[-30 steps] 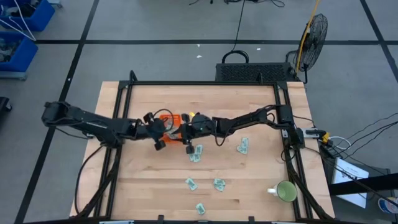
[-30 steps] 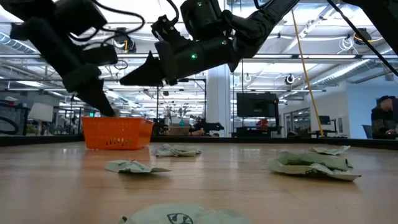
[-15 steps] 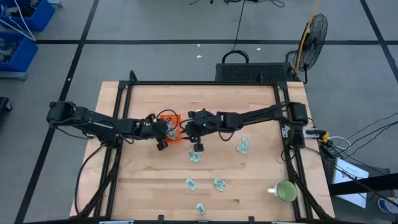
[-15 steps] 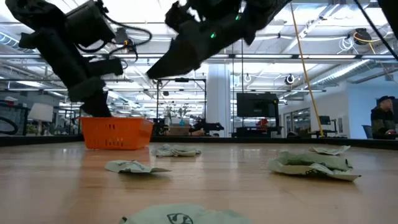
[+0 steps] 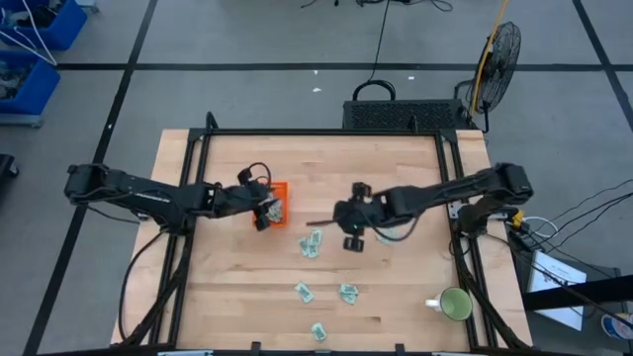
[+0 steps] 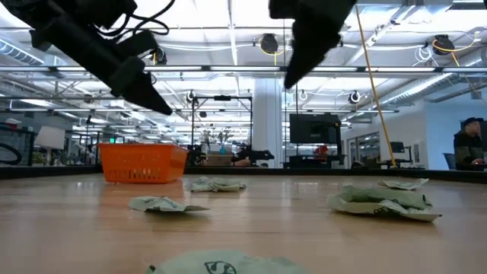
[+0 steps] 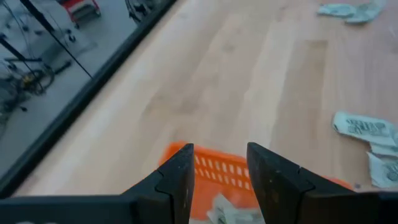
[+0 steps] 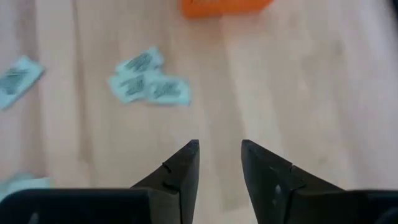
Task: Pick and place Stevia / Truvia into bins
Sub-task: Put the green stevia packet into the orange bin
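Two dark arms over the pale wooden table (image 5: 218, 297): the right gripper (image 5: 345, 218) has swung away from the small shallow bright orange plastic bin (image 5: 277, 189), fingers slightly parted and empty, suggesting a drop made and a fresh pick due. The left gripper (image 5: 264, 213) hangs above the bin, fingers (image 7: 177, 180) narrowly apart, nothing held. Loose pale green-and-white paper sachets (image 5: 312, 245) lie just beside the right gripper; the high and left wrist views show sachets inside the bin (image 7: 231, 211).

Table (image 5: 227, 297) — sachets (image 5: 312, 246), bin (image 5: 278, 189), mug (image 5: 456, 305)
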Available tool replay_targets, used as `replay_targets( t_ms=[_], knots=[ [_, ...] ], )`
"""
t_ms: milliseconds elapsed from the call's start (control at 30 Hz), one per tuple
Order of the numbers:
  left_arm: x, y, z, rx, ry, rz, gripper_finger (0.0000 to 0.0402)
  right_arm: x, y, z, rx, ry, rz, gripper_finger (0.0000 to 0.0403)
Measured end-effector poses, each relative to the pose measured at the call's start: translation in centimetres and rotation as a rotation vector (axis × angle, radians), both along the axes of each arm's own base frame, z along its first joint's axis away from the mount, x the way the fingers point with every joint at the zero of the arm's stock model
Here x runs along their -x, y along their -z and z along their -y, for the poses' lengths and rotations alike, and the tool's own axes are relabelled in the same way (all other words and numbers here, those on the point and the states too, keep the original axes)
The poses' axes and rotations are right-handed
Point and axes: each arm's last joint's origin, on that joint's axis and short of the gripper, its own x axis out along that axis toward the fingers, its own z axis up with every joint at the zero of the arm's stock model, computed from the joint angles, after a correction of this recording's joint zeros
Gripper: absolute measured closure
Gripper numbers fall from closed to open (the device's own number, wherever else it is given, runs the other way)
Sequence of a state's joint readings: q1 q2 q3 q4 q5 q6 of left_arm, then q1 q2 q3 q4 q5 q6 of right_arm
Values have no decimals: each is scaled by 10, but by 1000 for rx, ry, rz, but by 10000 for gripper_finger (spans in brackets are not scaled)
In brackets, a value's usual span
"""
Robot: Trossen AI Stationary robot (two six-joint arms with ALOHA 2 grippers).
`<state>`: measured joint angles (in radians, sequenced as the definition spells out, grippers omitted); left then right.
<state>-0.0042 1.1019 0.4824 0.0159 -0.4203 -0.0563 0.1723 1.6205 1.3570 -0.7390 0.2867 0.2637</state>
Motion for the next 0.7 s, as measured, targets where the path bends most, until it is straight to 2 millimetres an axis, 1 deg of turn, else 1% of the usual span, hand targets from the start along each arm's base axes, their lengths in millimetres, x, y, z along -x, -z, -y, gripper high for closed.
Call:
replay_targets(
  t_ms=[67, 133, 267, 433, 567, 700],
  knots=[
    [-2, -2, -2, -21, 6, 19, 247, 9, 8, -7, -27, 29, -25, 289],
    [-2, -3, -4, -35, 5, 19, 247, 16, 20, -13, -54, 79, -56, 289],
    [-2, -3, -7, -40, -9, 20, 247, 35, 43, -18, -114, 272, -140, 289],
    [-2, -4, -12, -41, -30, 25, 247, 59, 72, -12, -122, 516, -246, 289],
    [-1, -4, -16, -61, -36, 15, 247, 76, 96, -5, -127, 692, -279, 289],
    [-2, -6, -21, -109, -30, 14, 247, 91, 113, 2, -119, 825, -299, 289]
  ],
)
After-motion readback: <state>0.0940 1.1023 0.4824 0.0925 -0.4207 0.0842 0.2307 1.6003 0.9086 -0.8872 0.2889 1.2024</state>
